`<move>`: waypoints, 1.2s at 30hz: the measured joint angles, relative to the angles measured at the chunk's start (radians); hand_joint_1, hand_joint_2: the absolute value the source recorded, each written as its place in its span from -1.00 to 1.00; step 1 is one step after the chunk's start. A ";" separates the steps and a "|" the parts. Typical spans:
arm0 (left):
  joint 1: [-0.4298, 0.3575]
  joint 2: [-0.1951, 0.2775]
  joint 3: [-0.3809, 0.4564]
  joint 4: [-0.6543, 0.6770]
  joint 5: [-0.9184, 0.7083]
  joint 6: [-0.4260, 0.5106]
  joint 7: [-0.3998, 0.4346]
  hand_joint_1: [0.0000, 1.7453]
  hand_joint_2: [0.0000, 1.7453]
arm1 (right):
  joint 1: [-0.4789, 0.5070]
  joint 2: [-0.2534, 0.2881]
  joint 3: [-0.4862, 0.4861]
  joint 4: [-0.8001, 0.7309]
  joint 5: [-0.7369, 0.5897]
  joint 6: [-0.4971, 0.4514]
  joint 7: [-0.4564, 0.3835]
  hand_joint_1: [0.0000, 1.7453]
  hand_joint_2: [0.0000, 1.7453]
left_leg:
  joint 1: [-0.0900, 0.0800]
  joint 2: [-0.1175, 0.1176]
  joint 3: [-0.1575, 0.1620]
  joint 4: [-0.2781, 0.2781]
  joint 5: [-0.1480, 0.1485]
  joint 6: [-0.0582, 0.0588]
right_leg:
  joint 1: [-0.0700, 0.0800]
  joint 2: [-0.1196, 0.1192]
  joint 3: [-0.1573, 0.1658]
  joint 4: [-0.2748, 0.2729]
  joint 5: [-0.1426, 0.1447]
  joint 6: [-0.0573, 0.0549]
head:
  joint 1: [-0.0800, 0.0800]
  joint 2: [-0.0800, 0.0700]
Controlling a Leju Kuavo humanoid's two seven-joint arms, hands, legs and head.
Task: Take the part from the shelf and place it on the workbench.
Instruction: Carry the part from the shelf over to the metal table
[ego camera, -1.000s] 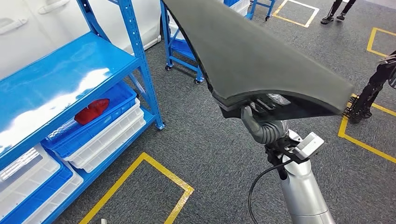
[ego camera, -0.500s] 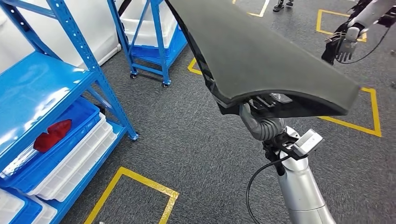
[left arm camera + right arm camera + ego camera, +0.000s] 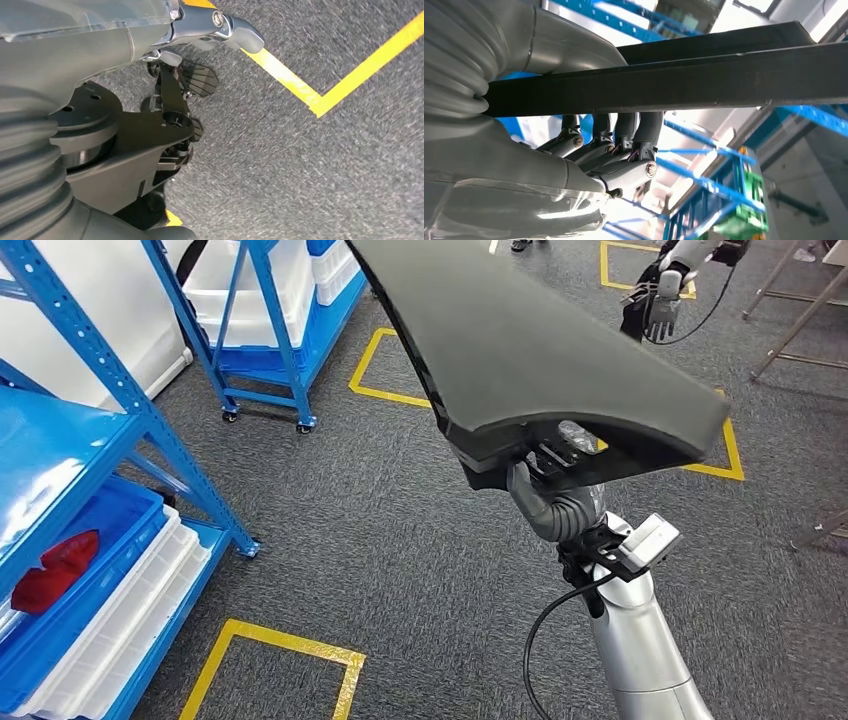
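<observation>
Right robot hand [image 3: 553,465] is clamped on the edge of the part [image 3: 540,350], a large dark curved panel held raised over the grey carpet floor [image 3: 400,540]. Wrist view: thumb on one face of the part [image 3: 704,75], fingers [image 3: 624,135] on the other. Left robot hand [image 3: 190,75] hangs over the floor, holds nothing, fingers apart. Blue shelf [image 3: 60,440] to the left.

Long dark curved panel [image 3: 540,350] across upper centre of frame, right hand [image 3: 556,495] gripping its underside, blue shelving [image 3: 95,410] at left, red part [image 3: 55,558] in blue bin lower left.
</observation>
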 joint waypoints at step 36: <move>-0.012 -0.006 0.003 0.000 -0.001 -0.020 -0.027 -1.00 1.00 | -0.029 0.001 0.006 -0.026 -0.002 0.021 0.037 1.00 1.00 | 0.001 0.017 0.007 0.011 -0.024 -0.030 | 0.008 0.023 0.031 -0.063 0.008 -0.035 | -0.003 0.000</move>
